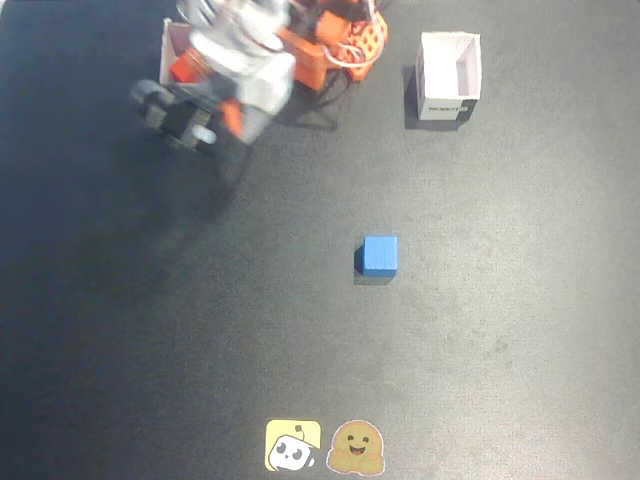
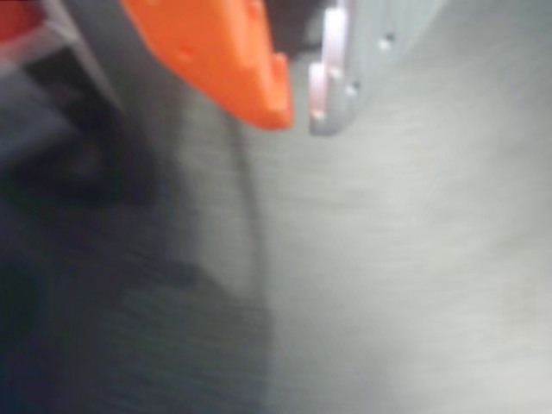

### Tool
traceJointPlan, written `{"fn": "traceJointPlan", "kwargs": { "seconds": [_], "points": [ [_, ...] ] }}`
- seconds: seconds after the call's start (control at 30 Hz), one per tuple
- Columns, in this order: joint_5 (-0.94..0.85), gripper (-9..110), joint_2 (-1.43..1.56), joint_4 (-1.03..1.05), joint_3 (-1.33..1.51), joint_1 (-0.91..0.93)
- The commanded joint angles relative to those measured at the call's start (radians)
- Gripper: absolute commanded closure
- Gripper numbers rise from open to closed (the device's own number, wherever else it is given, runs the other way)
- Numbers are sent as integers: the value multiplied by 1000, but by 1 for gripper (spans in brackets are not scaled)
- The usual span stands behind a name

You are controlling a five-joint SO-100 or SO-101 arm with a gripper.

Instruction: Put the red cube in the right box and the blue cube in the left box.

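The blue cube [image 1: 380, 255] sits alone near the middle of the dark worktop [image 1: 500, 350]. One white box [image 1: 448, 75] stands at about one o'clock from it. Another box [image 1: 175, 45] peeks out at eleven o'clock, mostly hidden by the blurry arm. I can partly see the red cube in that box. The hand [image 2: 299, 121] is nearly closed and holds nothing. Next, I think it should open wide, come straight down over the blue cube, and squeeze its flat sides.

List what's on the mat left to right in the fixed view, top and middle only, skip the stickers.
Blurred gripper at upper left → blue cube mid-mat → white open-top box at upper right. A second white box behind the arm overlaps it, so I've left it out.
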Motion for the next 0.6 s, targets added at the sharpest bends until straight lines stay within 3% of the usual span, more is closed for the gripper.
{"fn": "traceJointPlan", "kwargs": {
  "seconds": [0.0, 0.57],
  "points": [
    [17, 101, 12, -20, -26, -112],
    [67, 101, 17, -135, 72, -523]
  ]
}}
